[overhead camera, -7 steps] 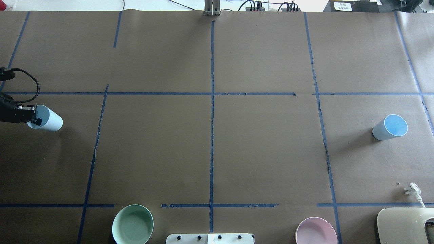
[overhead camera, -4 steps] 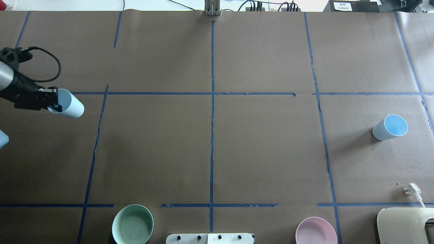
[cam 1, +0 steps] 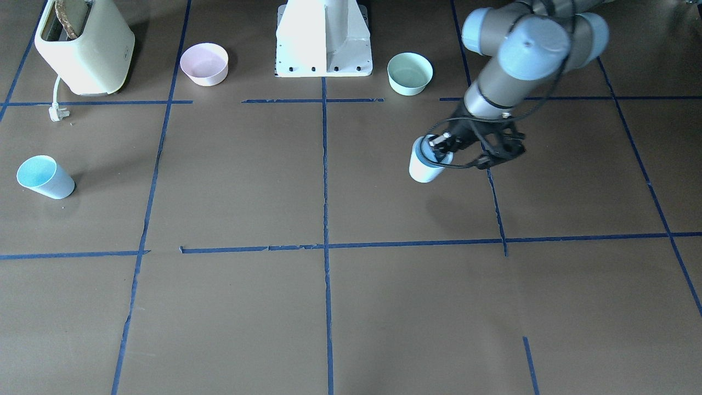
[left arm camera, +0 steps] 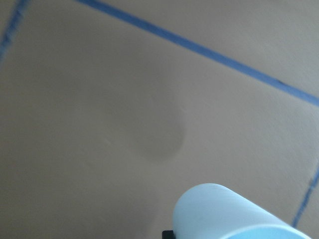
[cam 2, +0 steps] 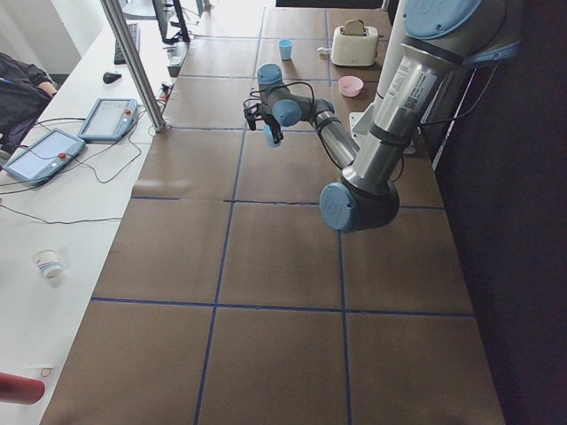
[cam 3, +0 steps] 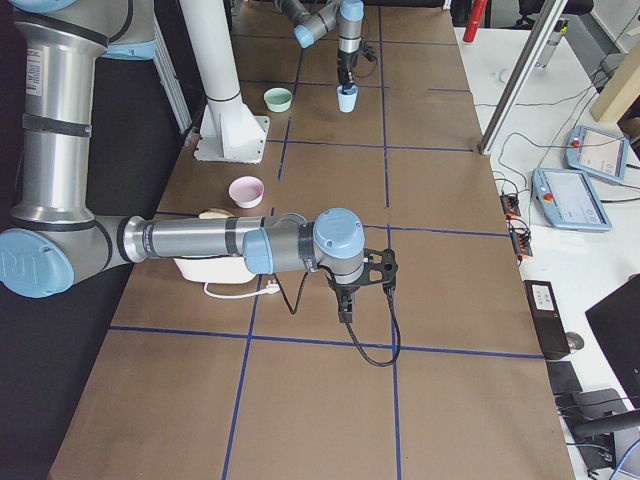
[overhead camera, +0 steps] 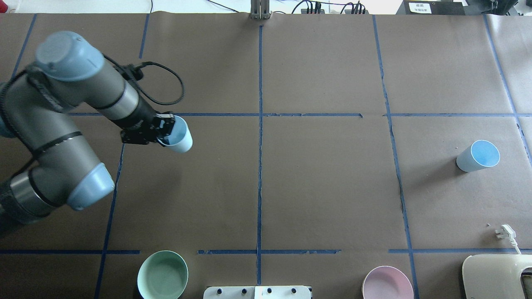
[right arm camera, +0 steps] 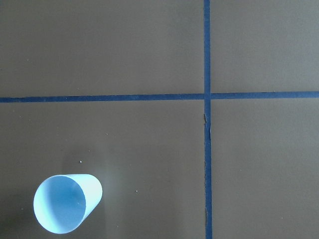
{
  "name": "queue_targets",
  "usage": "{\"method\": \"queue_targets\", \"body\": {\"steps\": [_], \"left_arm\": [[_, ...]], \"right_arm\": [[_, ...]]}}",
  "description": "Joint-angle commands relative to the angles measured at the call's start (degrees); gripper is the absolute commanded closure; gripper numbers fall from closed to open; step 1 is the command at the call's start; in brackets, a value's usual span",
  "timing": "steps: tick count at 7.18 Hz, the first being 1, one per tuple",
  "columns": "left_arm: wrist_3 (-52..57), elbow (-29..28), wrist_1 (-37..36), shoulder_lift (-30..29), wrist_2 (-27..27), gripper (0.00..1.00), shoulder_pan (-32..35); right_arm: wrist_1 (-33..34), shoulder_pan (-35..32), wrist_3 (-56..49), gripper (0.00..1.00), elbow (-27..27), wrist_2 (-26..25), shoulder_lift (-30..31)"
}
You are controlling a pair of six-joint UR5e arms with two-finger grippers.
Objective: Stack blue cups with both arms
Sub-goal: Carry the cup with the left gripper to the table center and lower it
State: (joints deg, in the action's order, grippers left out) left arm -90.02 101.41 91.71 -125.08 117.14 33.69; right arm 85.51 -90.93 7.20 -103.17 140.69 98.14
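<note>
No legible text; white label (overhead camera: 420, 7) on black box (overhead camera: 451, 9) too blurred.

A: Table cover?
B: Brown matt paper sheet (overhead camera: 324, 187), creased. Dark-blue tape lines (overhead camera: 259, 166) on it, slight sheen, edges torn.
A: Cups?
B: Light-blue tapered plastic cup (overhead camera: 183, 140) at 9 o'clock, smooth, satin. Second light-blue plastic cup (overhead camera: 478, 155) at 3 o'clock, same finish.
A: Arm?
B: Left grey metal arm (overhead camera: 104, 93), brushed sheen; light-blue plastic joint cap (overhead camera: 68, 50), smooth. Mint-green round bowl (overhead camera: 163, 275) at 7, pink round bowl (overhead camera: 387, 284) at 5: smooth, low gloss.
</note>
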Motion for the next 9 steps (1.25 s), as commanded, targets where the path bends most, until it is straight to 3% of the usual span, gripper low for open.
{"method": "queue_targets", "body": {"steps": [1, 3, 9], "left_arm": [[-3.75, -9.33, 0.21, -10.58, -5.41, 0.96, -5.38], [-3.94, -14.64, 3.89, -12.47, -5.96, 0.94, -6.27], [-3.41, -15.01, 3.91, -10.72, -6.75, 0.94, -5.92]], "right_arm": [[-0.08, 0.14, 0.88, 0.0, -0.1, 0.19, -0.93], [-0.17, 0.4, 0.88, 0.0, 0.42, 0.11, -2.34], [-0.34, 0.49, 0.88, 0.0, 0.34, -0.07, -2.34]]}}
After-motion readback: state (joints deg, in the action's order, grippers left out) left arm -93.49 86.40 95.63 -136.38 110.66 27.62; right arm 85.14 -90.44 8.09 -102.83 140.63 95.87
